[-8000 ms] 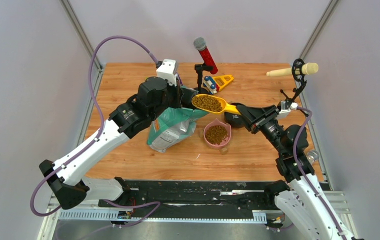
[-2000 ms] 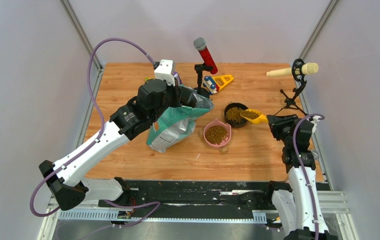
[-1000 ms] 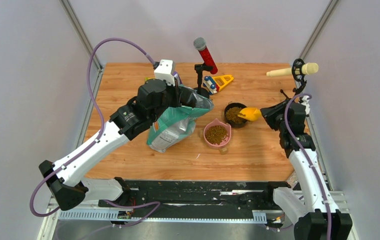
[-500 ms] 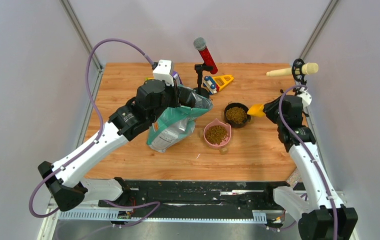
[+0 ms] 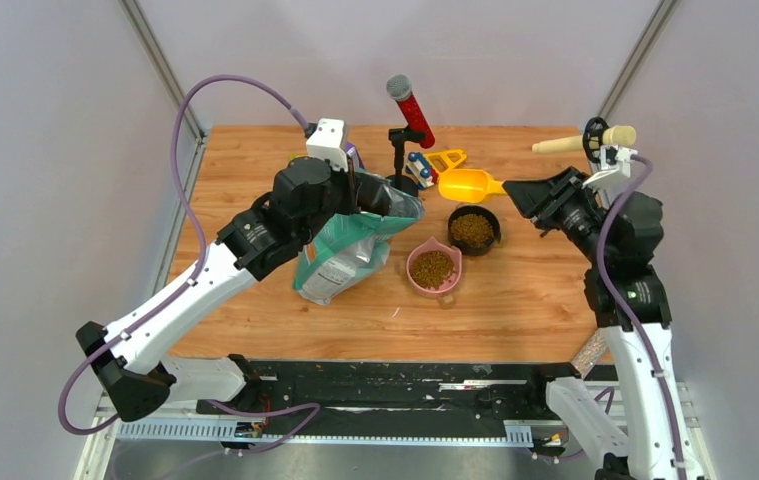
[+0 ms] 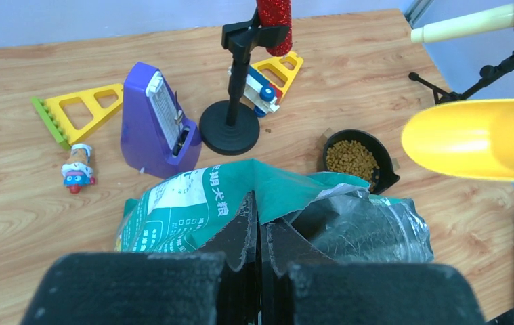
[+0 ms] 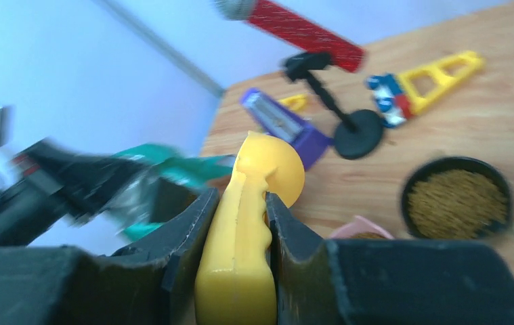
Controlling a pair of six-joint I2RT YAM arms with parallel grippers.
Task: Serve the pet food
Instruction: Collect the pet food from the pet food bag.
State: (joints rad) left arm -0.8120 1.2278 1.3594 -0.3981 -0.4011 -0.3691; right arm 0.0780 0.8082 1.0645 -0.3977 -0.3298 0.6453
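Observation:
The teal-green food bag [image 5: 343, 262] stands open on the table. My left gripper [image 6: 259, 233] is shut on its top edge [image 6: 267, 203] and holds the mouth open. Brown kibble fills a black bowl [image 5: 473, 229] and a pink bowl [image 5: 433, 269]; the black bowl also shows in the left wrist view [image 6: 357, 159]. My right gripper [image 7: 239, 203] is shut on the handle of the yellow scoop [image 5: 465, 184], held level in the air behind the black bowl. The scoop looks empty. It also shows in the left wrist view [image 6: 477, 139].
A red microphone on a black stand [image 5: 407, 110] and a yellow toy triangle [image 5: 443, 160] sit at the back. A cream microphone on a tripod [image 5: 587, 140] stands back right. A purple metronome [image 6: 160, 122], another yellow triangle [image 6: 78, 112] and a small figure [image 6: 78, 166] lie behind the bag.
The scoop was full over the bag, then tipped at the black bowl. Now my right gripper has lifted it, empty, up and back toward the bag. The black bowl holds kibble. The left arm has not moved.

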